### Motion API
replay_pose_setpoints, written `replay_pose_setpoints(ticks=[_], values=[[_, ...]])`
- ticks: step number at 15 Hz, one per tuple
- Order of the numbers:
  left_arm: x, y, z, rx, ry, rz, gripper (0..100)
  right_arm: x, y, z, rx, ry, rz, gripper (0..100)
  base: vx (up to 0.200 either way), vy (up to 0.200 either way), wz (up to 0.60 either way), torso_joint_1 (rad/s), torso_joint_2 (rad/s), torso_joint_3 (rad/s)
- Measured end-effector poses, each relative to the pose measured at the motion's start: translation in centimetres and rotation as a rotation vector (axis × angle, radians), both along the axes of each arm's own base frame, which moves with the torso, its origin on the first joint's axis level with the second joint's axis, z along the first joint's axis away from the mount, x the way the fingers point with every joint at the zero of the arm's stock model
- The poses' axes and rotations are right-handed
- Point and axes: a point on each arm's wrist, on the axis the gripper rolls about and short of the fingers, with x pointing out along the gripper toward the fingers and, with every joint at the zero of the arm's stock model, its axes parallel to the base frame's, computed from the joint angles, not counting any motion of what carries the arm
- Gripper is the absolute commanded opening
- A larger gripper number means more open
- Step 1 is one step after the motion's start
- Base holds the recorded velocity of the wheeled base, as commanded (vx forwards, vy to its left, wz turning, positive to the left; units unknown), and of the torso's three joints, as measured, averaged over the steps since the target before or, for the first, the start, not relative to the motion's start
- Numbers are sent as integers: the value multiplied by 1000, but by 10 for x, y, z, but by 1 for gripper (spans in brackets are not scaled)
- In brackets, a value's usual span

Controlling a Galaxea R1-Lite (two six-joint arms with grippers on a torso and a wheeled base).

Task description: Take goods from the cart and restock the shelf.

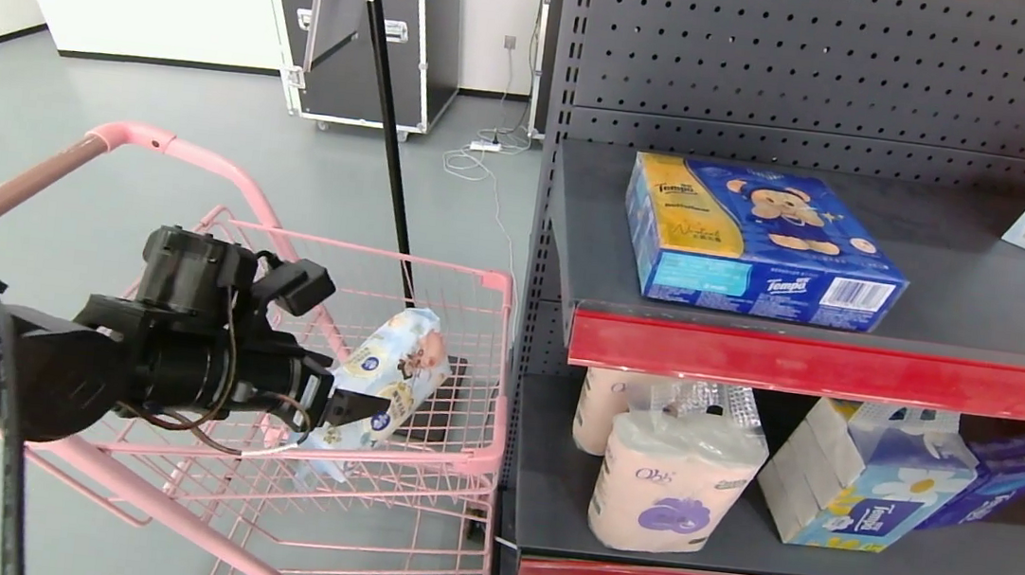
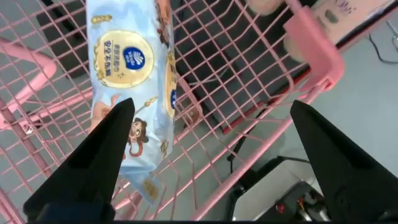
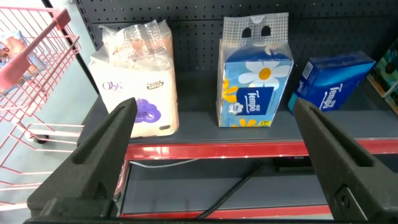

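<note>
Bright, even room light from overhead.
Lower shelf [image 1: 941,561] sits shaded beneath upper shelf [image 1: 970,288]; shadows are soft; slight glint on roll wrap [image 1: 701,401].

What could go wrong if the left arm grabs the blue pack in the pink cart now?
The left end effector is open, but the blue pack sits toward one finger, not centred, so closing might pinch only an edge and slip. The pack leans tilted in the pink cart; a nudge could topple it. The fingers might also snag the cart's wires.
</note>
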Motion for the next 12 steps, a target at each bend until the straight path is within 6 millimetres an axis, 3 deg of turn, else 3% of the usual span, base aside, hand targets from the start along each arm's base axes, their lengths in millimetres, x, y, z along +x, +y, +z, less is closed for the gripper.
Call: replay_pose_setpoints(ticks=[12], values=[[45,7,-47,73,64,17,100,0,0,0,-1,0,1,100,0,0,0,0,0,0]])
